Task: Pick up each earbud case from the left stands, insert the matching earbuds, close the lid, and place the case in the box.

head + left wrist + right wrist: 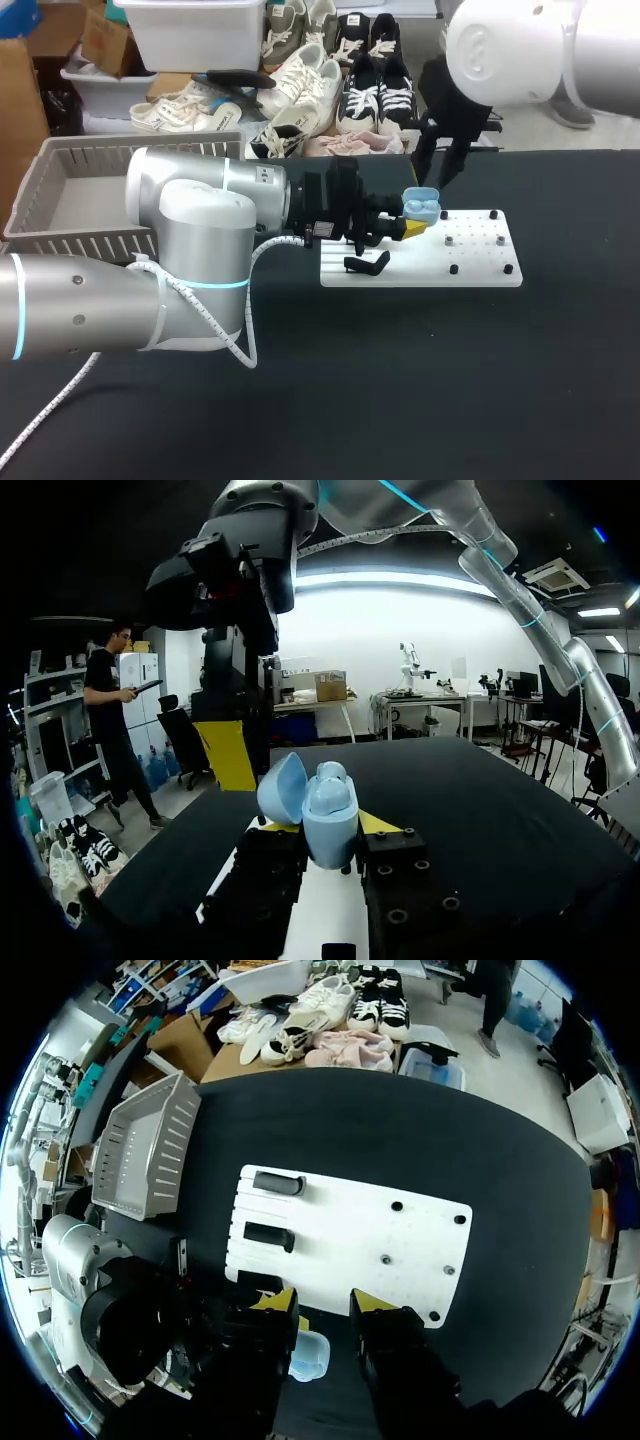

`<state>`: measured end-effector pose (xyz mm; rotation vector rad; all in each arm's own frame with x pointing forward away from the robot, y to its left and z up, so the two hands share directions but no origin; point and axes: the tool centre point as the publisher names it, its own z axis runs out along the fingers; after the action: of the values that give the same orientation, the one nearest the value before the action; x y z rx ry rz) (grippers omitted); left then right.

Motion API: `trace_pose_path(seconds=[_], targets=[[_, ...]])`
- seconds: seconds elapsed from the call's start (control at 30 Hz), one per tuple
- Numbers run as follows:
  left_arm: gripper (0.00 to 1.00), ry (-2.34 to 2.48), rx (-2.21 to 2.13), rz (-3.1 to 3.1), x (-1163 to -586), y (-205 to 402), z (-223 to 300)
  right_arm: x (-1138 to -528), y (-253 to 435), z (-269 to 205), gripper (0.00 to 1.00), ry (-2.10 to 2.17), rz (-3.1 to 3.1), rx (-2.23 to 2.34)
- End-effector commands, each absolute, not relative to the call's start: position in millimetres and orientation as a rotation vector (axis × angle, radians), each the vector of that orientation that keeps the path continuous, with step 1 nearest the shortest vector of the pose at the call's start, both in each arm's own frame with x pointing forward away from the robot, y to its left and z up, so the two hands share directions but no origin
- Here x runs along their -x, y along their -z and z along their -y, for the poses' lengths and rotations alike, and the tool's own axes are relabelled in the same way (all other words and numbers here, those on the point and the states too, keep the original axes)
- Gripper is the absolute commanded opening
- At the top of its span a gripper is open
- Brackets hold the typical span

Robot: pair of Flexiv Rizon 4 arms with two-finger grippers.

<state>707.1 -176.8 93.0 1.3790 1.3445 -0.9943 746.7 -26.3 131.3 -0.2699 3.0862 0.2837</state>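
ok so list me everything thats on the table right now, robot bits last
earbud case: 1, light blue, lid open, gripped in the left hand over the board
board: 1, white, flat on the middle of the table
stands: 2 clearly visible, black, on the board's slotted end nearest the box
pegs: several, small, black, spread over the other end of the board
box: 1, grey, slatted walls, at the table's far left
table: 1, black top
left hand: 1, black with yellow tips, shut on the case from both sides
right hand: 1, black with yellow tips, open, above the board, holding nothing
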Motion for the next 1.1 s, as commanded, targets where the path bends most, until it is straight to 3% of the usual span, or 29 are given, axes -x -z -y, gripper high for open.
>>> trace_pose_path(seconds=[0.03, 0.73, 1.1], targets=[[0.00, 0.994, -1.377, -1.342, -707, -92, 176, -744, -128, 25, 0.31, -0.287, -3.106, 0.270], [0.00, 0.994, -1.377, -1.342, -707, -92, 176, -706, -144, 26, 0.31, -0.289, -3.068, 0.200], [0.00, 0.994, -1.377, -1.342, -707, -92, 176, -692, -191, 39, 0.34, -0.321, -2.912, 0.098]])
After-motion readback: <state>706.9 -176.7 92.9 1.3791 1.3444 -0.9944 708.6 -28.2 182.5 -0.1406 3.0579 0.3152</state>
